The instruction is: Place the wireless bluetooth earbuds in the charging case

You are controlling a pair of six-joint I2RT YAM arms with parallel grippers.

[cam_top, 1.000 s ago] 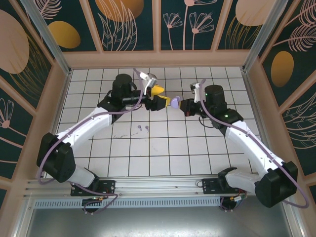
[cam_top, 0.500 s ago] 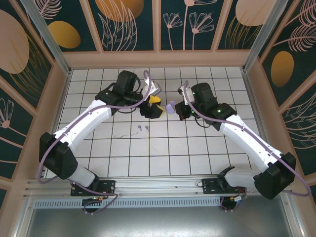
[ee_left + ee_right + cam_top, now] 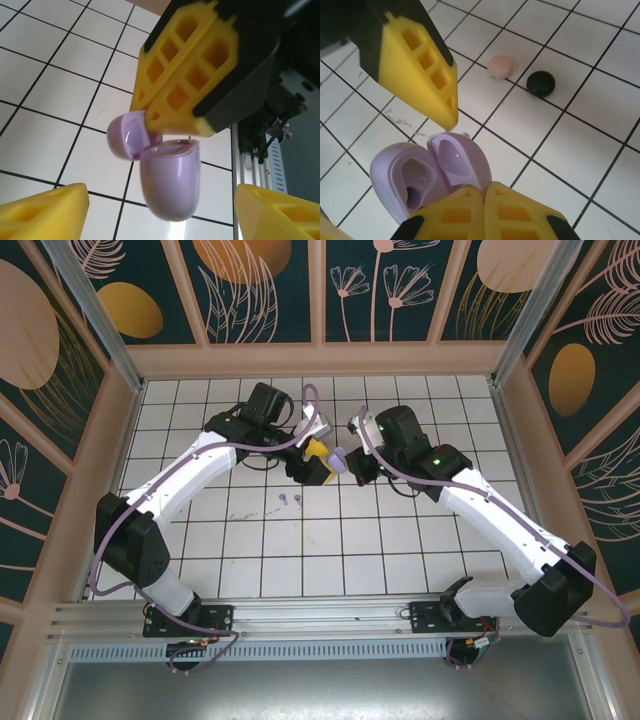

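Both wrists have drawn together since a second ago. The right gripper (image 3: 351, 462) has carried the lilac charging case (image 3: 338, 460) leftward, and the left gripper (image 3: 320, 461) has turned and come a little nearer the arm bases, so the two grippers now almost meet.

The right gripper's yellow fingers (image 3: 455, 212) are pressed together, pinching the case at the hinge end, just beyond their tips. The case is glossy, smooth and rounded, with its lid (image 3: 457, 162) swung open beside the body (image 3: 407, 185). Two moulded wells show in the body. From the left wrist camera the case (image 3: 167, 182) hangs clear of the tiled floor (image 3: 55, 90), body downward, with the lid (image 3: 127, 141) tipped off to one side under the right gripper's fingers (image 3: 182, 80).

The left gripper (image 3: 160, 200) stands wide. One of its fingers (image 3: 47, 210) is on each side of the case, neither touching it, and the case sits in the gap between them. One of these fingers (image 3: 420, 70) hangs just above the open lid in the right wrist view.

Toward the arm bases from the left gripper, a first lilac earbud (image 3: 283, 501) and a second lilac earbud (image 3: 298, 499) lie side by side on the floor, tiny, apart from both grippers. Past the right gripper's fingertips a pink case (image 3: 500, 66) and a black case (image 3: 541, 83) rest near each other on the tiles.
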